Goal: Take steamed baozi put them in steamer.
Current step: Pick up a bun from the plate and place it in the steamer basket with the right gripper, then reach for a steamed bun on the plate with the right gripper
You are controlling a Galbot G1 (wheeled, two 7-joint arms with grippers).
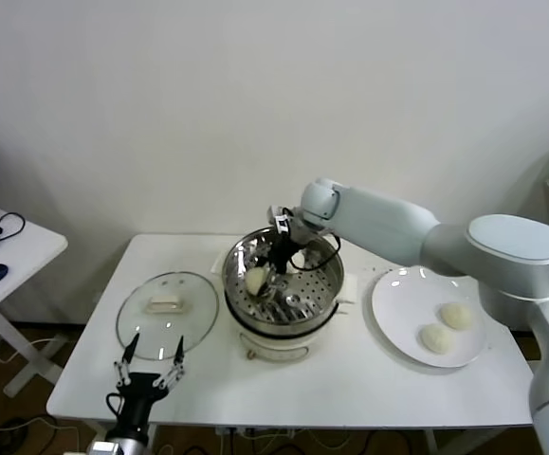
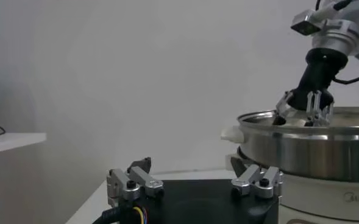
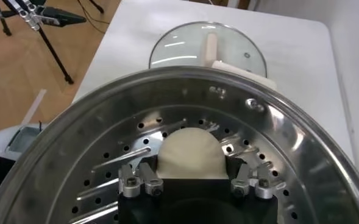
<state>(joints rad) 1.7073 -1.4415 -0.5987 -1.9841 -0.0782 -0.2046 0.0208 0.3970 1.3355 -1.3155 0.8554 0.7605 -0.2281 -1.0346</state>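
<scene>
Baozi (image 3: 190, 152) between the right gripper's (image 3: 191, 182) part-spread jaws inside steamer (image 3: 277, 131).

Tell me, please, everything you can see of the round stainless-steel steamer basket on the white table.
The round shiny stainless-steel steamer basket sits upright on a white electric pot base mid-table, between the flat glass lid and the white round plate. Its floor is perforated and ribbed, its walls mirror-bright. Two cream-white dough buns rest on the floor, with the right gripper lowered inside, its fingers either side of one.
</scene>
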